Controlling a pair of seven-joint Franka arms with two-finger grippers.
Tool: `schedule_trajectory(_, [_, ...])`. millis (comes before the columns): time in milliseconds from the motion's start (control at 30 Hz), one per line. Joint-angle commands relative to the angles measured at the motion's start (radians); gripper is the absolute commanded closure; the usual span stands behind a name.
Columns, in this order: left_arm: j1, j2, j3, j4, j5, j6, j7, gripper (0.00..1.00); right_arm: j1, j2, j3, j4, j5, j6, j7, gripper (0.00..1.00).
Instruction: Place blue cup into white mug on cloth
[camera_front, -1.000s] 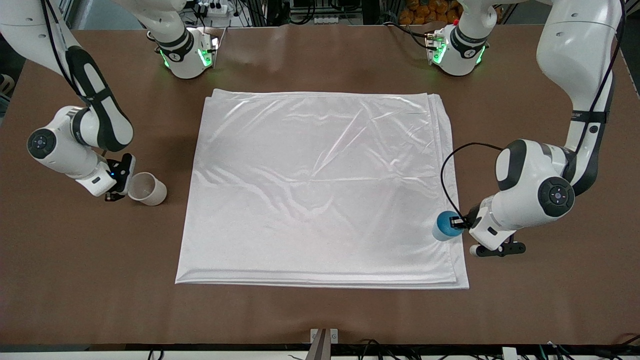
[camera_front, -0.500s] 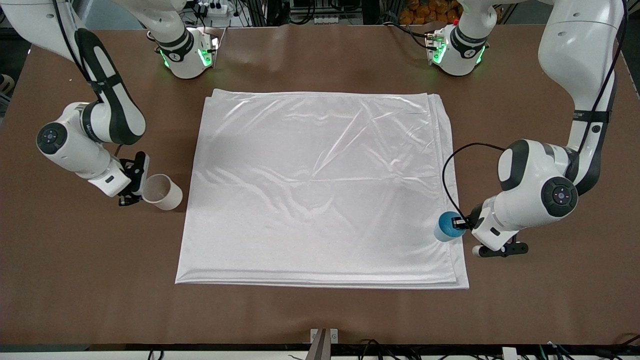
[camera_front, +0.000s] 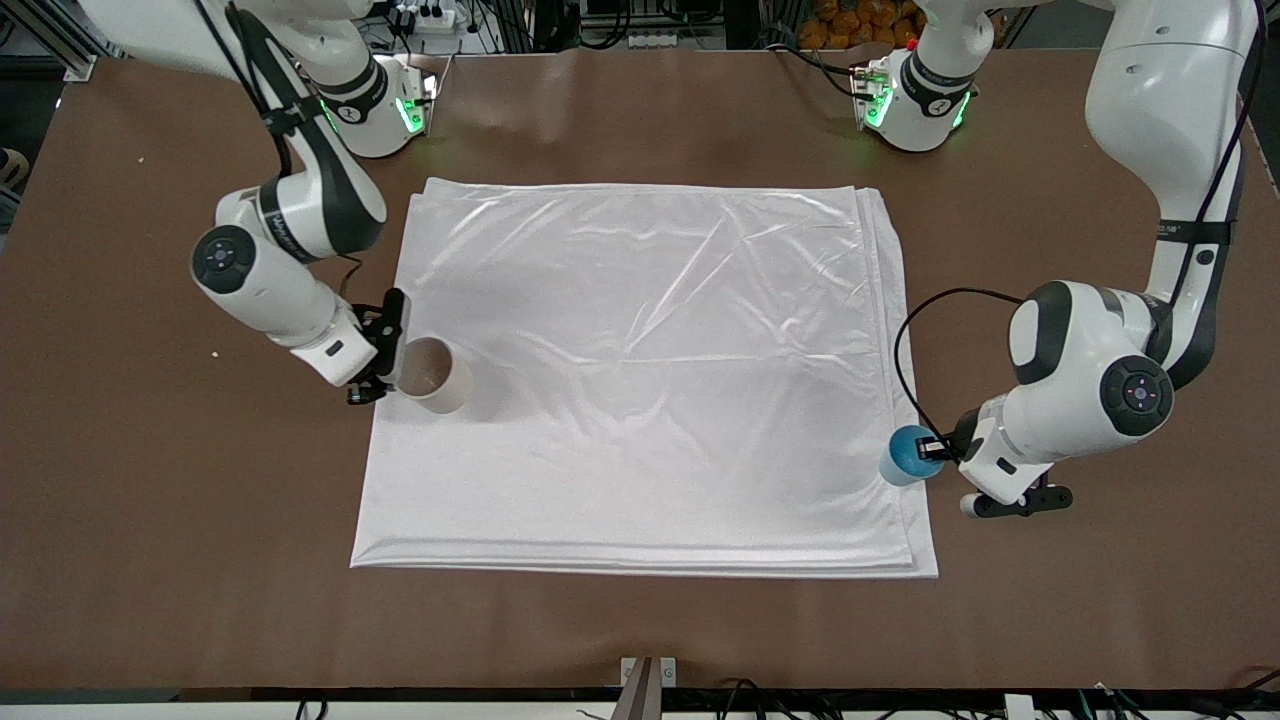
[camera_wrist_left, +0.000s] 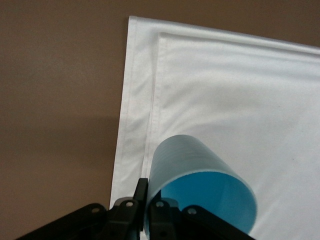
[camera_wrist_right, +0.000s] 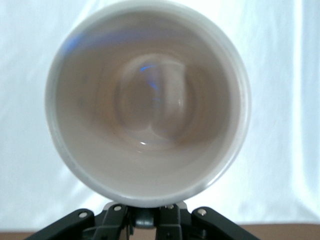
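Observation:
The white cloth (camera_front: 640, 380) lies spread in the middle of the brown table. My right gripper (camera_front: 392, 358) is shut on the wall of the white mug (camera_front: 437, 376) and holds it tilted over the cloth's edge at the right arm's end. In the right wrist view the mug (camera_wrist_right: 147, 105) fills the picture, mouth toward the camera, with the gripper (camera_wrist_right: 150, 217) under its rim. My left gripper (camera_front: 935, 450) is shut on the wall of the blue cup (camera_front: 906, 456), held tilted over the cloth's edge at the left arm's end. The left wrist view shows the cup (camera_wrist_left: 200, 175) pinched by the gripper (camera_wrist_left: 150, 202) above the cloth (camera_wrist_left: 235, 90).
Both arm bases (camera_front: 375, 110) (camera_front: 910, 100) stand along the table's edge farthest from the front camera. A black cable (camera_front: 898, 340) loops from the left wrist over the cloth's edge. Bare brown table (camera_front: 640, 630) surrounds the cloth.
The right arm has carried the mug from over the bare table to over the cloth's edge. The left gripper with the blue cup has drifted slightly toward the left arm's end.

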Motion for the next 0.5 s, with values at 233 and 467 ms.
schedule_trajectory(233, [0.0, -0.023, -0.003, -0.013, -0.016, -0.011, -0.01, 1.0, 0.21, 0.13, -0.004, 0.159, -0.005, -0.019, 0.251, 1.0])
schedule_trajectory(467, [-0.002, -0.022, -0.007, -0.013, -0.016, -0.011, -0.01, 1.0, 0.287, 0.208, -0.005, 0.233, -0.115, -0.022, 0.441, 1.0])
